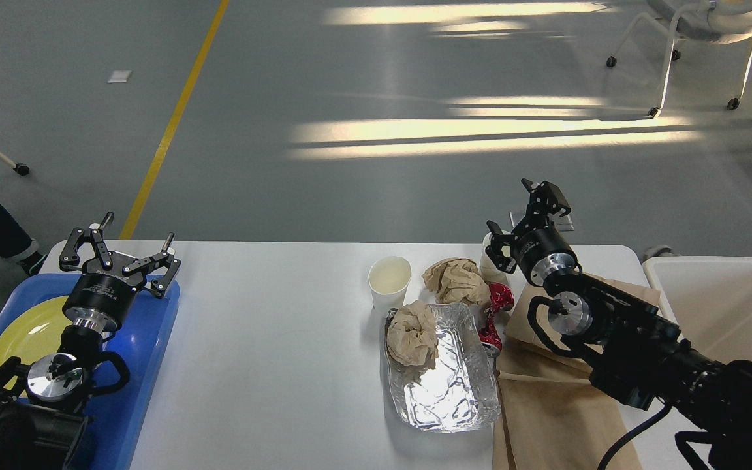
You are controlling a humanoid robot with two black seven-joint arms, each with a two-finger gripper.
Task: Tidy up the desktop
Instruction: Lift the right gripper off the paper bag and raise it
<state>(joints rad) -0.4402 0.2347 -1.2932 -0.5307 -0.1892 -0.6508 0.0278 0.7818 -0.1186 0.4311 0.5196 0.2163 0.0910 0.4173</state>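
The white desktop (271, 339) carries a white paper cup (389, 278), a crumpled brown paper ball (455, 279), a foil tray (444, 388) with a second brown paper ball (412, 333) in it, and a crushed red can (493, 312). A second white cup (485, 260) stands at the far edge, mostly hidden behind my right gripper (518, 215). That gripper is open and empty, just above and right of this cup. My left gripper (118, 245) is open and empty over the far end of the blue tray (147, 365).
A yellow plate (23, 333) lies in the blue tray at the left. Flat brown paper bags (546, 411) lie under my right arm. A white bin (728, 307) stands off the table's right end. A wheeled chair (702, 26) stands far back right.
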